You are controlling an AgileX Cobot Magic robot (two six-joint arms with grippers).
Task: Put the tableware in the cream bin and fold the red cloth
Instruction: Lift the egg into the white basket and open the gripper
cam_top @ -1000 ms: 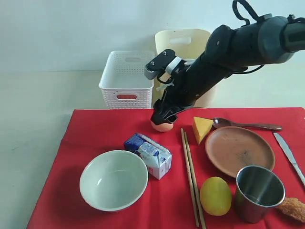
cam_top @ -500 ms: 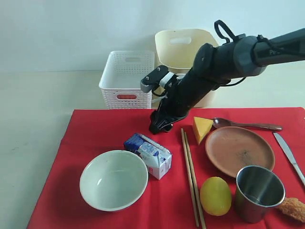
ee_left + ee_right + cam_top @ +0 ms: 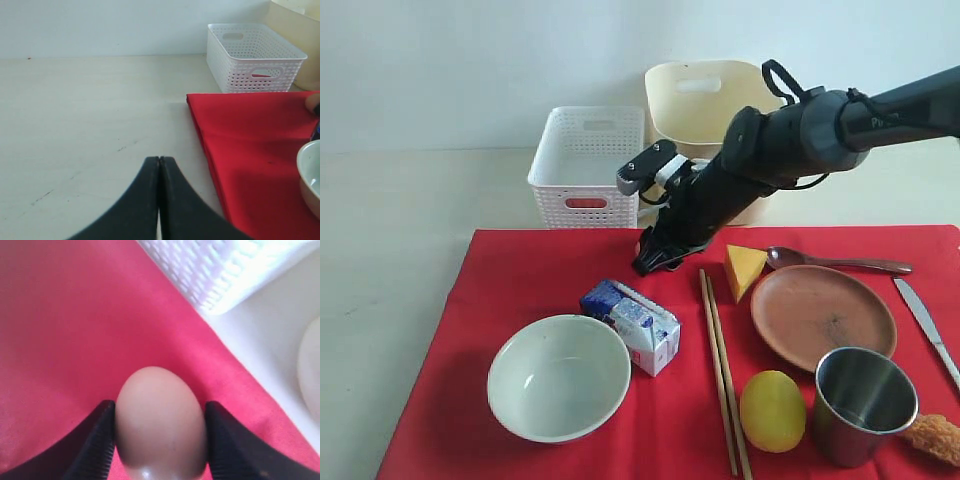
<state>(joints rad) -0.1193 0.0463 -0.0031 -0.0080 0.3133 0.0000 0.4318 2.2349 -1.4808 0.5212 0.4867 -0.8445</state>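
The right hand grips, angled downward; left hand closed.

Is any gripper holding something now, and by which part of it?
The right gripper holds the egg by its two opposite sides, one finger on each. The left gripper is shut and holds nothing.

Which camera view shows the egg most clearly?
The right wrist view: the egg is seen close up, flanked tightly by the fingers of the right gripper, over the red cloth. In the exterior view that gripper hides nearly all of it. The left wrist view shows only a pale sliver, perhaps the egg.
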